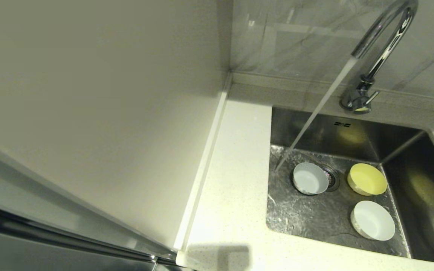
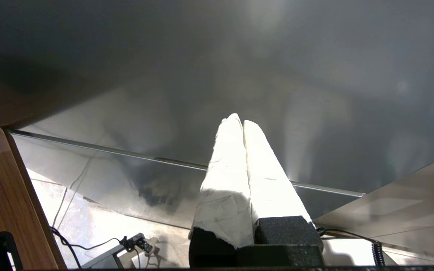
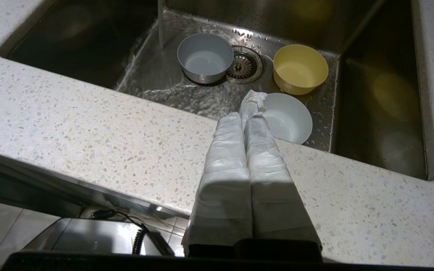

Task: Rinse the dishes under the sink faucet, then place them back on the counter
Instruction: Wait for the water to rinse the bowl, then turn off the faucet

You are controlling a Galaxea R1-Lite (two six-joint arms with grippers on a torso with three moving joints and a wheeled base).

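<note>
Three bowls in the sink point(image 1: 409, 158) set into my worktop point(image 1: 232, 180), left bowl point(image 1: 310, 178) touching the drain point(image 1: 332, 177), right bowl point(image 1: 367, 179) beside the drain, near bowl point(image 1: 373, 220) in front of it, faucet point(image 1: 381, 49) behind the sink, its stream point(image 1: 315, 113) landing left of the left bowl.

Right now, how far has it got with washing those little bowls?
Barely started. Water runs from the faucet, landing on the sink floor beside the bluish-white bowl, not in it. The yellow bowl and white bowl sit nearby. Both pincers are shut and empty. All rinsing and returning to the counter remains.
</note>
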